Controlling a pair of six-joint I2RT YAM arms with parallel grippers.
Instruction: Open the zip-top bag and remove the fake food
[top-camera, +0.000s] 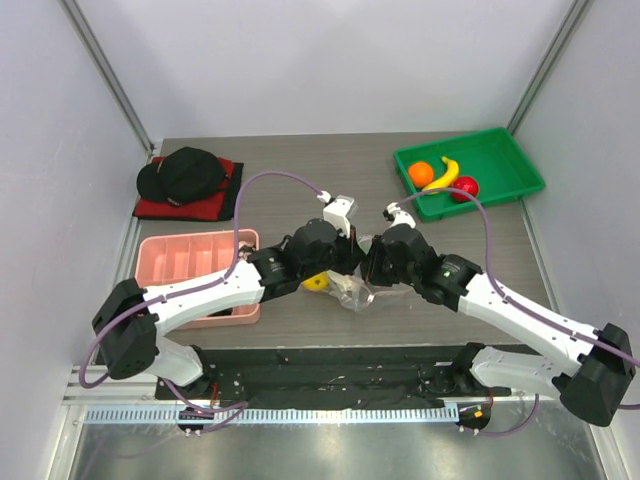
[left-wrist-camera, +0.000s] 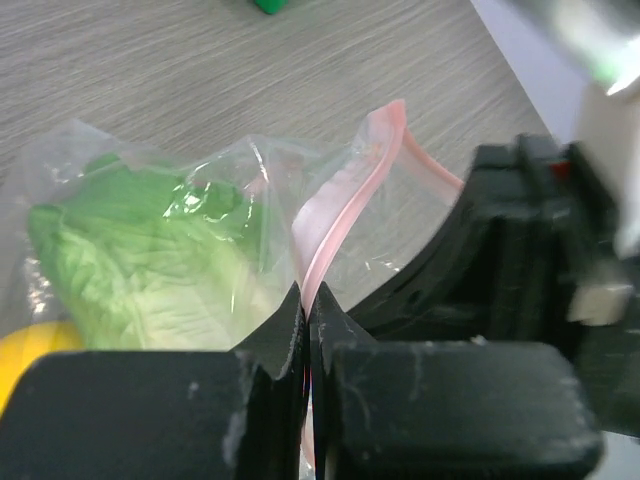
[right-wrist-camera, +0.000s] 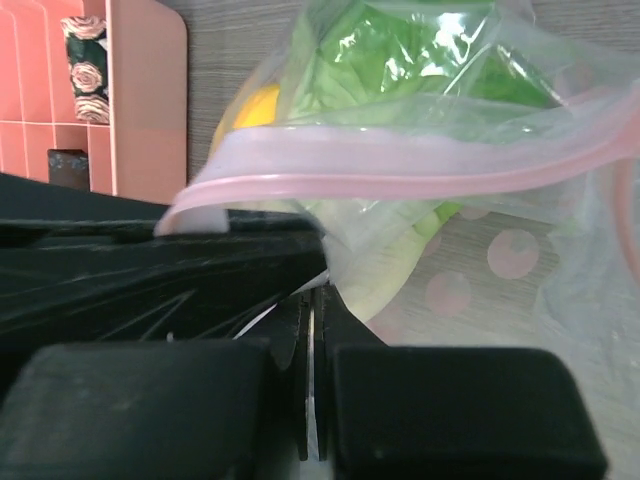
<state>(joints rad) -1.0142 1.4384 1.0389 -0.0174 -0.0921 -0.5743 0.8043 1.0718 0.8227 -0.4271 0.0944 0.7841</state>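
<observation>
The zip-top bag (top-camera: 352, 293) lies mid-desk (top-camera: 300, 190): thin, light, slippery film (a cabbage (left-wrist-camera: 150, 255) bulks it). Its stiffer pink zip strip (left-wrist-camera: 340, 200) looks the surest hold. The left hand (left-wrist-camera: 306, 300) is clenched on that strip, and the right hand (right-wrist-camera: 312, 300) on the film just beneath it.

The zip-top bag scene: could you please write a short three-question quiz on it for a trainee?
1. True or false: the green tray holds three toy fruits.
2. Which toy lies inside the bag? A) cabbage B) banana C) orange
3. Fill in: the left gripper and the right gripper are both ___ on the bag.
Key: 1 true; 2 A; 3 shut.
</observation>
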